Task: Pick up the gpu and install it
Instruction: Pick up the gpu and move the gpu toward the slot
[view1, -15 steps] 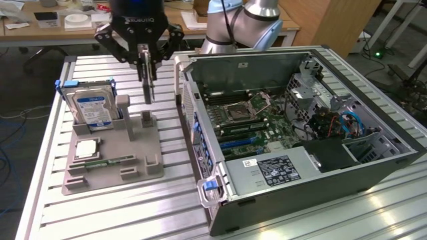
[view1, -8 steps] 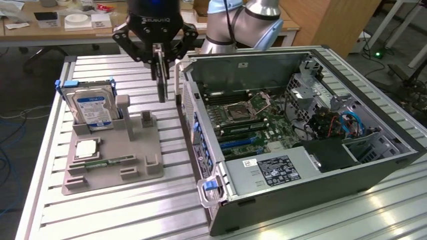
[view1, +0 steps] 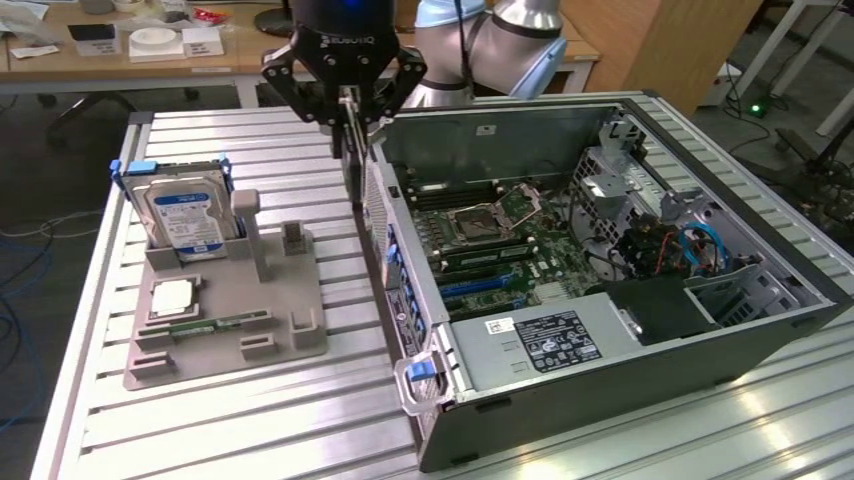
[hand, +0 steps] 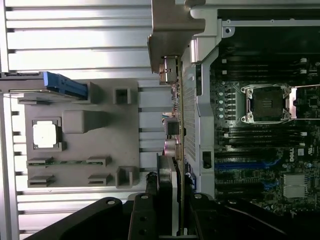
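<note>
In the exterior view the gripper (view1: 350, 120) hangs over the slatted metal tabletop (view1: 267, 420), above the rear wall of the open computer case (view1: 601, 380); its fingers are closed on the gpu (view1: 355, 160), clamping the card's upper part; the card hangs straight down from the fingers, edge-on to the camera, so it reads as a thin vertical strip; its lower end sits right at the top of the case's rear wall, and I cannot tell whether the two touch. On the exterior view's left lies a grey fixture tray (view1: 227, 300) with a hard drive (view1: 187, 215) standing upright in it; inside the case the motherboard (view1: 521, 250) lies exposed.

In the wrist view the gripper (hand: 172, 180) pinches the gpu (hand: 171, 70) between its dark fingers; the card runs away from the fingers edge-on, ending in a silver bracket; it lies along the case's perforated rear wall (hand: 200, 110) — between the tray (hand: 80, 130) and the motherboard (hand: 260, 150) — not among the motherboard's slots.
</note>
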